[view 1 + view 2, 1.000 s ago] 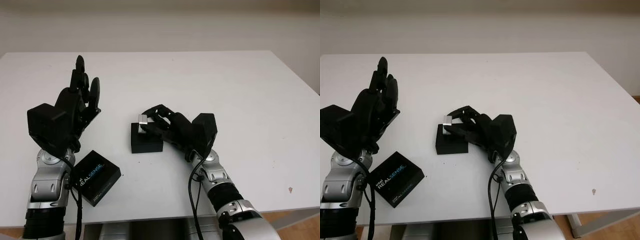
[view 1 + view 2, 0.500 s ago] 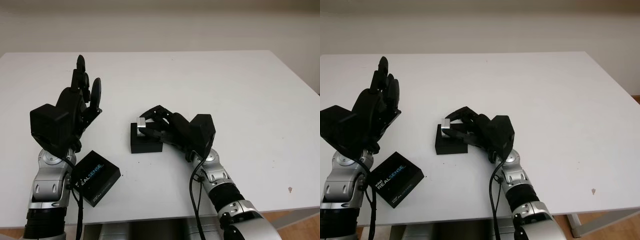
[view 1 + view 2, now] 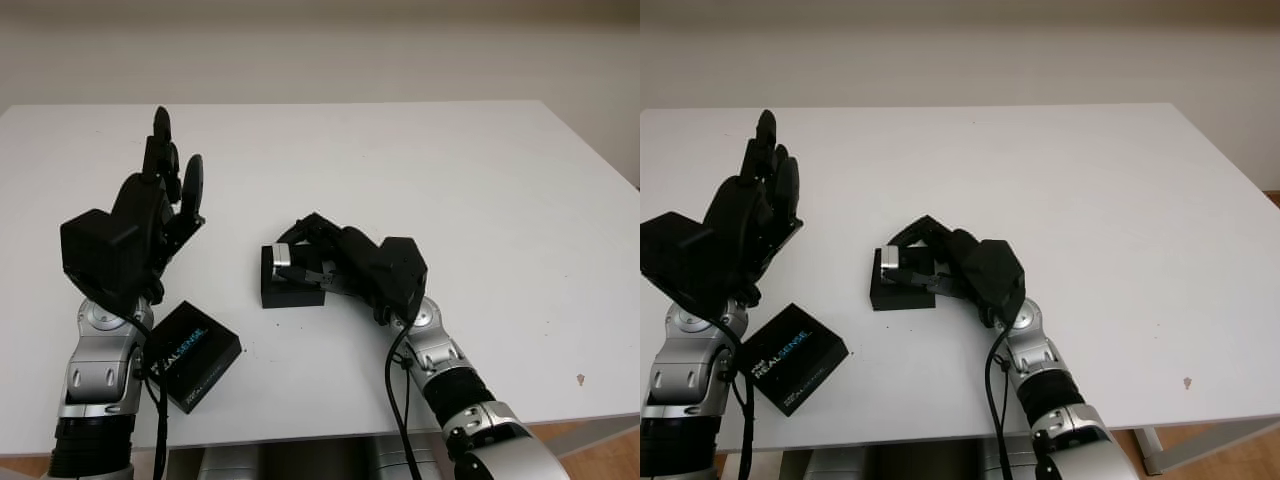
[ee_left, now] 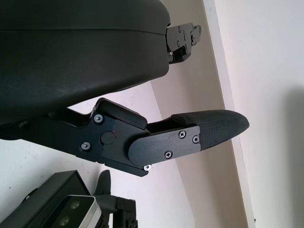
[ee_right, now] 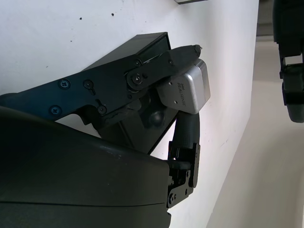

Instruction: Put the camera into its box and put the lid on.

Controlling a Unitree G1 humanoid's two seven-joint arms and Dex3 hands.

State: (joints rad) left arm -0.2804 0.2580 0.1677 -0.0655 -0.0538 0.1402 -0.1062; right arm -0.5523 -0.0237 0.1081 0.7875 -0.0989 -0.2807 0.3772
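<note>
Fingers [image 5: 156,64] of the right hand [image 3: 345,265] are curled around the small silver metal camera [image 3: 282,255], pinching it from both sides. Compared with a second ago the camera sits lower, its body now sunk against the open top of the black rectangular box [image 3: 290,285] rather than held above the rim, so the insertion looks nearly done; whether it is fully seated I cannot tell. The box stands on the white counter [image 3: 450,170] just in front of the right hand, and nothing else shows inside it. The black printed cardboard lid [image 3: 192,355] lies apart on the counter near the left arm, not yet fitted. The left hand [image 3: 150,215] is open, raised above the counter, holding nothing.
</note>
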